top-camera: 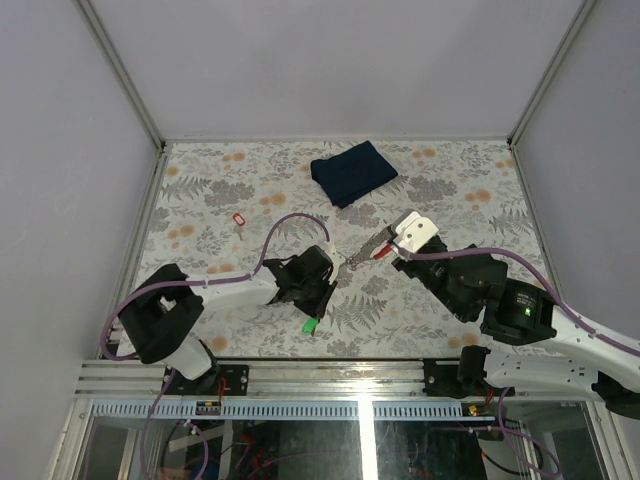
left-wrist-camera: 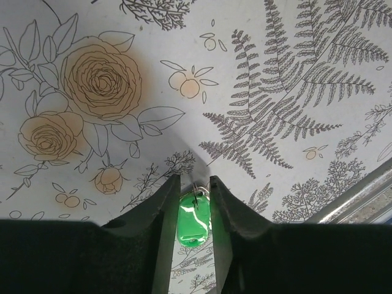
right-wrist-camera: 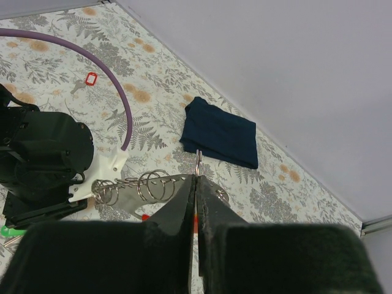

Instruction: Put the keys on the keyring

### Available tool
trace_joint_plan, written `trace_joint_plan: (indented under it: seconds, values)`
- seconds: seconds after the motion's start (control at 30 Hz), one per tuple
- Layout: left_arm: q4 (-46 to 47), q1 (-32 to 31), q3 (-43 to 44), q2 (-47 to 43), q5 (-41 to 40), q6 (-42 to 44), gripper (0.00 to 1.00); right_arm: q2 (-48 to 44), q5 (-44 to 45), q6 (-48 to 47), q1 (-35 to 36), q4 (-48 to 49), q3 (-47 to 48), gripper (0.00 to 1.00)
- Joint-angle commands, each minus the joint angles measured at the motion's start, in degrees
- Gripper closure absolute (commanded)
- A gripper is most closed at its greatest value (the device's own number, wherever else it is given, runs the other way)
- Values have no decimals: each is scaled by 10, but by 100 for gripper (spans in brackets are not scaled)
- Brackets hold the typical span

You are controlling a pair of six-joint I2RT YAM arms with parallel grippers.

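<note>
Worktop (top-camera: 450, 320): flower-and-fern print surface, walled by plain grey panels. Left gripper (left-wrist-camera: 195, 180): low over the worktop near its front edge, fingers a narrow way apart. Green key (left-wrist-camera: 195, 222): in the gap between the left fingers, its plastic head filling the gap from side to side, a small metal loop at its far end; whether the fingers press on it cannot be told. Right gripper (right-wrist-camera: 196, 179): fingers closed together, pinching a thin metal piece (right-wrist-camera: 198, 160) that sticks out past their tips; a speck of red-orange shows lower down in the seam between them, too small to name. Keyring: a grey metal strip (right-wrist-camera: 141, 193), carrying a row of wire rings, lying between the two grippers with one end at the right fingertips; whether it rests on the worktop cannot be told. Red key: on the worktop at the far left, its red tag plain to see, well apart from both grippers and from the green key. Cloth (top-camera: 352, 172): dark blue, folded, at the far middle of the worktop.
</note>
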Motion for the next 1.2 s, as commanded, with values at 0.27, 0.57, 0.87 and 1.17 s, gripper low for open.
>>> trace_joint_plan:
  seconds: [0.27, 0.57, 0.87, 1.17]
  values:
    - [-11, 4, 16, -22, -14, 2, 74, -1, 2, 4, 3, 22, 10, 98]
    - [-15, 3, 12, -17, -1, 2, 77, -4, 3, 6, 4, 20, 9, 98]
    - [-24, 2, 13, -14, 8, 5, 78, -3, 3, 7, 3, 22, 6, 98]
    - [-29, 0, 14, -11, 15, 4, 84, -4, 2, 7, 4, 24, 3, 98]
